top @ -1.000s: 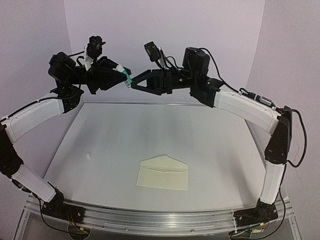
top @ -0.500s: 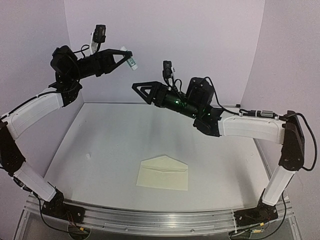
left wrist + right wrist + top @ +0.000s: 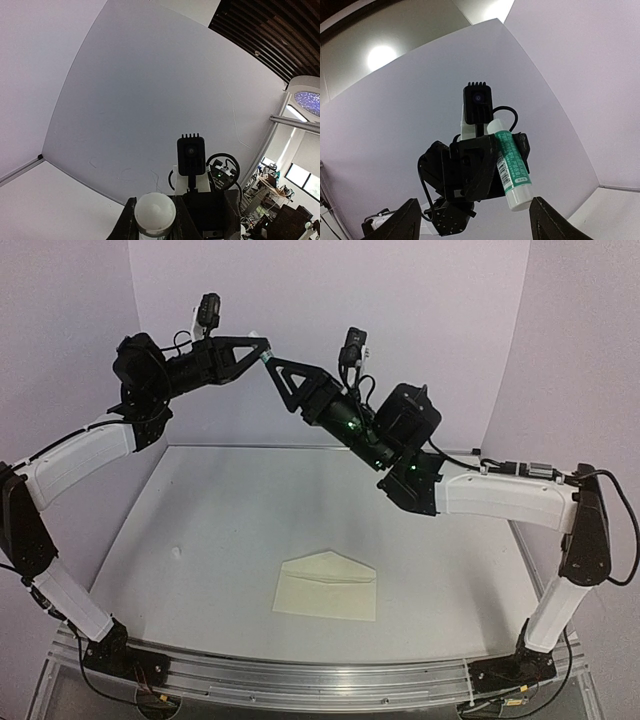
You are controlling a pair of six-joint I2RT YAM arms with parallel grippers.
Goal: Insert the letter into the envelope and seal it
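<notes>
Green-labelled and white-ended, the glue stick is clamped in my left jaws, its pale blunt end poking out toward my right jaws. Those stand spread wide with nothing in them, and I cannot tell whether they touch that end. All of this sits high above the envelope, toward its far side. My worry is that if the right jaws close off-centre, or tug before the left grip is firm, the smooth tube could twist free. It would then drop onto the envelope or roll across the table. The fingers of both arms are also close enough to knock each other. The envelope lies flat on the table, pale cream and unmarked, one long edge toward my bases, with its triangular flap apparently open and pointing away. No tan bordered letter shows anywhere around the envelope. I judge it is probably tucked inside, though nothing confirms that.
</notes>
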